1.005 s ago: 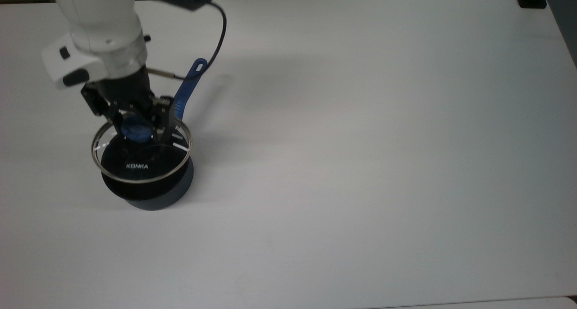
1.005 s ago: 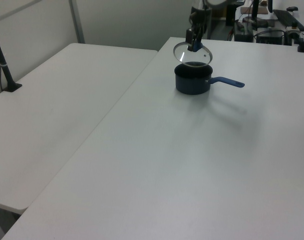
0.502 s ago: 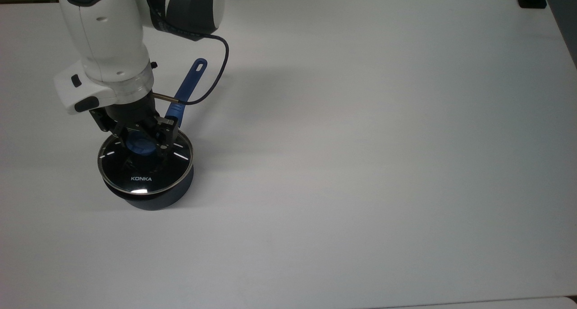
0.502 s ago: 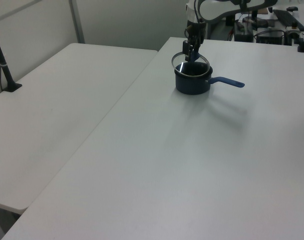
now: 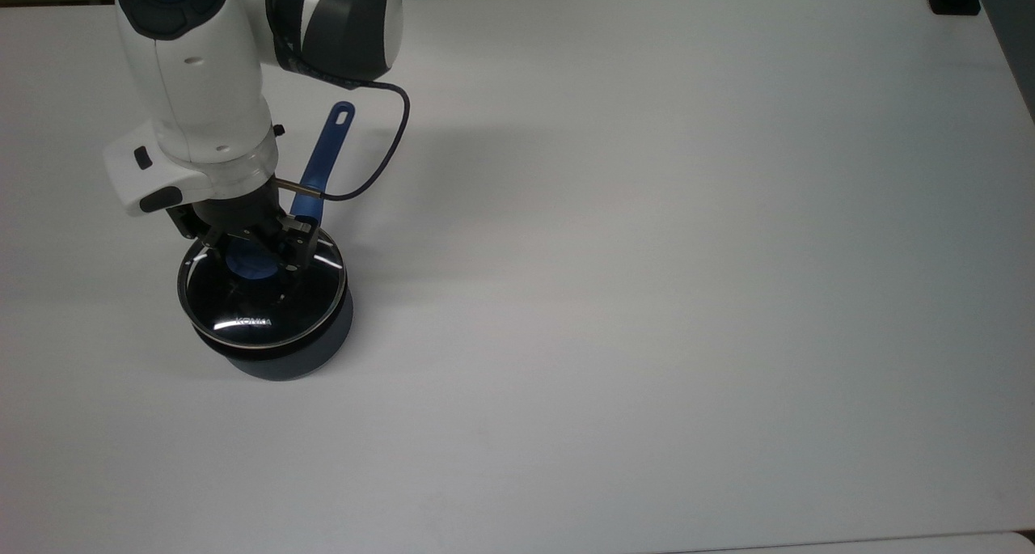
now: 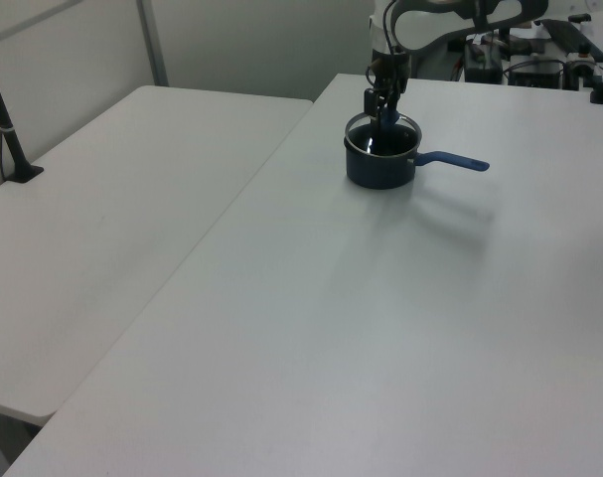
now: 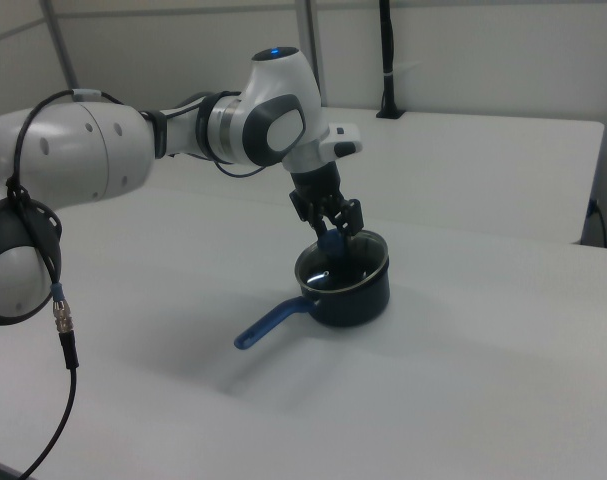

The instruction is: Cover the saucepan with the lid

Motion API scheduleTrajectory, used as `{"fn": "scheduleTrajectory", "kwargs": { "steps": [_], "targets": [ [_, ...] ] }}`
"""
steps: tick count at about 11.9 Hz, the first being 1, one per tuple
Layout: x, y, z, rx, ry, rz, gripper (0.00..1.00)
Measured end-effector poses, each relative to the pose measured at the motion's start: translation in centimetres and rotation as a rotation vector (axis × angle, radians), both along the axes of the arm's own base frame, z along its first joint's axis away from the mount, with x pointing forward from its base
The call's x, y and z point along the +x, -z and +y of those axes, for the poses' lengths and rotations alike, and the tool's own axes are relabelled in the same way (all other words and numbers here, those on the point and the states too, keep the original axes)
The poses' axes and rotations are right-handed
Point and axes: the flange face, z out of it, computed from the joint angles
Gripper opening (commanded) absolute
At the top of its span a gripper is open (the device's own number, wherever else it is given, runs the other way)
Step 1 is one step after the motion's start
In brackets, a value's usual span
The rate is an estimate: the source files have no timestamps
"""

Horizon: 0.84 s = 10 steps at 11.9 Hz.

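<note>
The saucepan [image 5: 285, 358] is a small dark pan on the white table at the top view's left. Its long blue handle [image 5: 322, 159] points away toward the top edge of that view. The glass lid [image 5: 260, 305] with a steel rim lies over the saucepan's mouth, at the rim. My gripper [image 5: 254, 256] comes straight down from above and is shut on the lid's blue knob [image 5: 247, 266]. From the left view I see the saucepan [image 6: 379, 167], the lid [image 6: 381, 140] and the gripper [image 6: 384, 107]. The right view has the saucepan [image 7: 355, 292], the lid [image 7: 335, 268] and the gripper [image 7: 331, 232].
The white table [image 5: 647, 255] stretches wide and bare to the top view's right. A black cable [image 5: 386, 145] loops from the wrist past the handle. A second white table [image 6: 112, 219] adjoins at the left view's left, with a black post [image 6: 5, 124] on it.
The lid has come down from a tilted hover above the saucepan to its rim, still held by the knob. The arm lowered with it, and the saucepan's handle swung slightly.
</note>
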Motion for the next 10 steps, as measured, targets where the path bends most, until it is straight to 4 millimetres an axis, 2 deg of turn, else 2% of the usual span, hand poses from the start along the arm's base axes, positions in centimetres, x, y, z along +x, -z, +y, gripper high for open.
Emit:
{"fn": "scheduleTrajectory", "kwargs": {
  "steps": [3, 7, 9, 10],
  "targets": [
    [-0.2, 0.7, -0.2, -0.026, 0.003, 0.018, 1.0],
    [-0.2, 0.5, -0.2, -0.021, 0.06, 0.006, 1.0],
    [-0.3, -1.2, -0.4, -0.015, 0.122, -0.029, 1.0],
    [-0.8, -3.2, -0.6, -0.015, 0.141, -0.055, 1.0]
  ]
}}
